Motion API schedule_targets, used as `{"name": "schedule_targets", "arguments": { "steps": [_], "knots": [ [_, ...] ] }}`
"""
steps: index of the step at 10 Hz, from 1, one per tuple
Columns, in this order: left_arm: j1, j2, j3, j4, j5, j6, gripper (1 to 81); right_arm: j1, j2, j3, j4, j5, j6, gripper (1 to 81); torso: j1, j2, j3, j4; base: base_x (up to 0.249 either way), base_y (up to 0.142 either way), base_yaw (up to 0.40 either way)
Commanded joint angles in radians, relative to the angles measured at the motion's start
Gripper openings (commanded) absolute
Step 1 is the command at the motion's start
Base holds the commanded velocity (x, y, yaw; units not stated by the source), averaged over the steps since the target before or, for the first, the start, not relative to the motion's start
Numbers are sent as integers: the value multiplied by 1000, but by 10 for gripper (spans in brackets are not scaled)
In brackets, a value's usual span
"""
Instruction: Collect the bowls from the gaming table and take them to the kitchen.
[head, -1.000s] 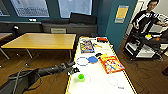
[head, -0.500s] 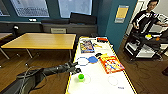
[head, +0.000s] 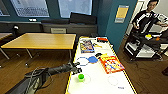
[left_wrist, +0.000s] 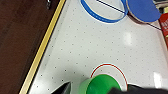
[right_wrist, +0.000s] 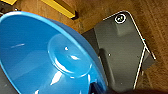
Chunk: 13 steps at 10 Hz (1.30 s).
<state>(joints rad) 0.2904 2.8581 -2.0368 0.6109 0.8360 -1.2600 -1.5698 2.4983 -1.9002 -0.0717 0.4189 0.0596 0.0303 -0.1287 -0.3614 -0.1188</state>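
We observe the long white gaming table with its yellow rim (head: 127, 79) ahead, beside a tan wooden table (head: 40, 41). The left gripper (head: 77, 70) reaches over the near part of the white surface; its fingers (left_wrist: 62, 88) stand parted on either side of a small green cup (left_wrist: 103, 85), which sits on a red ring marking. Contact cannot be confirmed. A shallow bright blue bowl (head: 92, 59) lies mid-table, touching a clear blue-edged ring plate (head: 82, 61). A red-and-yellow game box (head: 111, 64) lies just beside it. A second glossy blue bowl (right_wrist: 45, 57) shows close against the right wrist camera, above wooden floor; we cannot tell the state of the right fingers. A person (head: 146, 17) stands behind a dark cart (head: 142, 46).
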Motion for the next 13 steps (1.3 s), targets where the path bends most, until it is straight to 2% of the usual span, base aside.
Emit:
{"name": "schedule_targets", "arguments": {
  "steps": [1,4,13],
  "knots": [
    [-167,60,-34,35,49,-2,811,16,-31,14,-26,-46,0,10,0,0,0,0,0,0,0],
    [-158,83,-62,35,49,1,811,18,-23,9,-30,-45,-1,10,0,0,0,0,0,0,0],
    [-92,12,-22,35,43,10,811,21,-10,1,-37,-52,-12,10,0,0,0,0,0,0,0]
  ]
}}
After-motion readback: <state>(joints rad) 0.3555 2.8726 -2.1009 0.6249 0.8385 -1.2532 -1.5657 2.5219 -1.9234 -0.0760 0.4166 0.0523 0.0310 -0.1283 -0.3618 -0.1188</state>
